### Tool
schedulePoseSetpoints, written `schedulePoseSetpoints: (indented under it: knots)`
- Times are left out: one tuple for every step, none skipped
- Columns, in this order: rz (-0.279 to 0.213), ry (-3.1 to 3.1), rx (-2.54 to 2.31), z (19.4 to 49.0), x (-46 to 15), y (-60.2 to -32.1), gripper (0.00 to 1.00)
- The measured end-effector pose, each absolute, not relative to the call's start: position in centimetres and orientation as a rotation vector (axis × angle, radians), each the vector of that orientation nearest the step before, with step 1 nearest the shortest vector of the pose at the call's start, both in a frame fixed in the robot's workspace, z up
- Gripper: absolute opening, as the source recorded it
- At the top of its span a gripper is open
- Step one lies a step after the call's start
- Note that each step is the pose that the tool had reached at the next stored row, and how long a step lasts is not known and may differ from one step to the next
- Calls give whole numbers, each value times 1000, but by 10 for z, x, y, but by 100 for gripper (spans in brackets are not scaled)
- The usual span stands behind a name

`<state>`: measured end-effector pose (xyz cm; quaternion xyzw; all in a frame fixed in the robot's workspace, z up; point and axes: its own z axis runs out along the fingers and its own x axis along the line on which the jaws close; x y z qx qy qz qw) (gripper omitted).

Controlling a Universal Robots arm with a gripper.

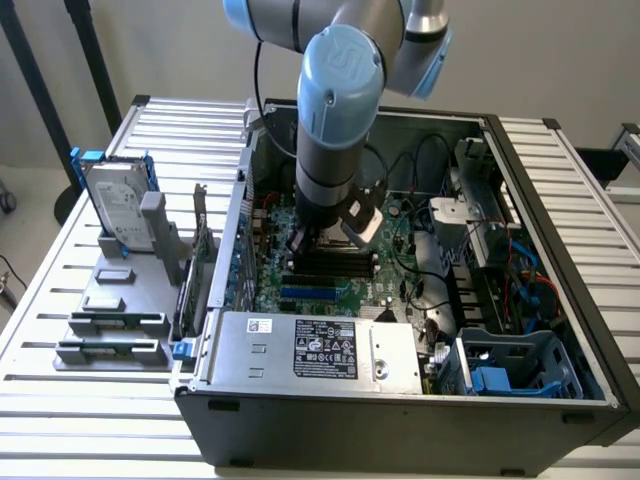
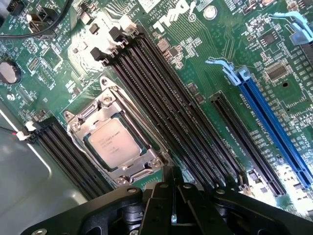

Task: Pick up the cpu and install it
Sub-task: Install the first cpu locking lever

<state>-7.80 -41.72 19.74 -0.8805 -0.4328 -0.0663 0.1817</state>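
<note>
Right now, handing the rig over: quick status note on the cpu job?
Gripper: shut, holding nothing, hovering low over the motherboard inside the open PC case.
Cpu: lying flat inside its socket frame, silver top up, between the two banks of black memory slots. The gripper sits just beside it, not touching.
Done: cpu picked up and placed in the socket.
Left: whether the socket frame is latched down cannot be told from these views; check that.
Hard drive stands in the grey holder outside the case, on the exterior view's left.
</note>
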Motion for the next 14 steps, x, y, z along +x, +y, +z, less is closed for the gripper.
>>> schedulePoseSetpoints:
  knots:
    - [-187, -1222, -2486, 198, -78, -417, 11]
    - [-186, -1222, -2485, 199, -78, -417, 11]
    - [-185, -1223, -2485, 199, -78, -415, 11]
    - [-184, -1225, -2483, 200, -78, -412, 11]
    - [-182, -1228, -2482, 200, -78, -410, 11]
    - [-180, -1231, -2480, 200, -78, -407, 11]
    - [-178, -1235, -2478, 200, -78, -405, 11]
    - [-176, -1239, -2475, 201, -78, -403, 11]
    - [-174, -1244, -2473, 201, -78, -400, 11]
    - [-171, -1249, -2470, 202, -78, -398, 11]
    - [-168, -1255, -2467, 203, -78, -396, 11]
    - [-165, -1261, -2464, 204, -78, -395, 11]
    - [-162, -1267, -2461, 206, -78, -393, 11]
    - [-159, -1274, -2459, 207, -78, -392, 11]
